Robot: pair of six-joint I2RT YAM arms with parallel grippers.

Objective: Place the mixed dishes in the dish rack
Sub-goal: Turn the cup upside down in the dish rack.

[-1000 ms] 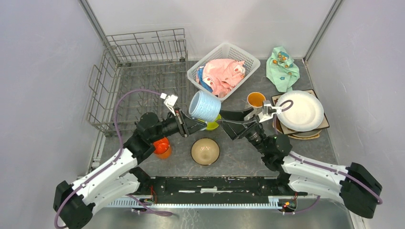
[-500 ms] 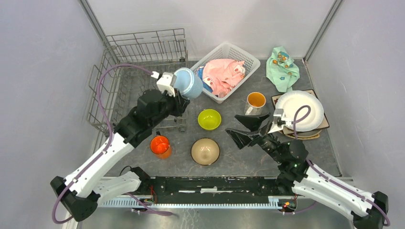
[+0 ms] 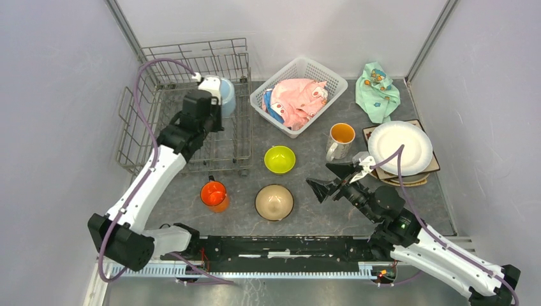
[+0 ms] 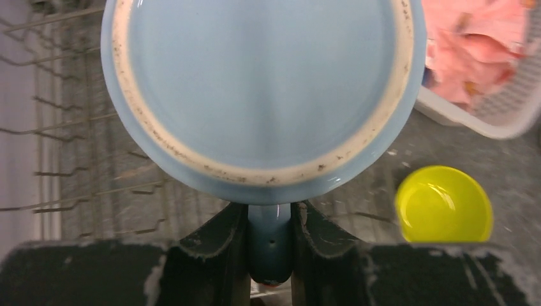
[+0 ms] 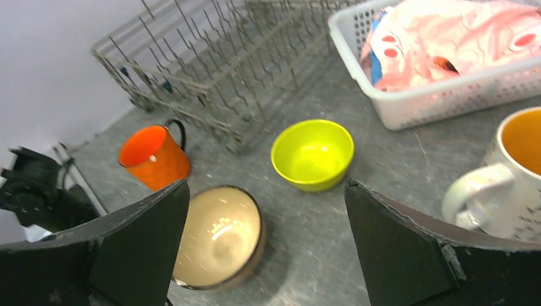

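1. The light-blue mug (image 3: pixel 226 97) has travelled. A second ago the left tool (image 4: pixel 269 222) held it over the middle of the table, above the lime-green bowl (image 3: pixel 279 159). Now it hangs over the back part of the dish rack (image 3: pixel 191 50), inside the line of its tall wire walls.
2. The left tool has stayed narrow throughout, its fingers pinching the mug's handle. The wrist view shows the mug's base facing the camera, with rack tines beneath.
3. The right tool (image 3: pixel 327 179), which was close beside the mug a second ago, has drawn back toward its own side. Its jaws are spread wide and hold nothing, and it hovers low near the white patterned mug (image 3: pixel 341 139).
4. For the task, I judge the first dish is about to be set down and nothing is loaded yet. The orange mug (image 3: pixel 215 194), tan bowl (image 3: pixel 274 202), green bowl, patterned mug and the white plate (image 3: pixel 399 148) on its stack all sit on the table, outside the rack.
5. Hard to tell:
   - Whether the blue mug already touches the tines or hangs clear of them. From above the left wrist covers part of it, and in the wrist view the mug fills the frame.
   - The plates under the white one show only as edges (image 3: pixel 434 167).
   - The mug's mouth is out of sight.
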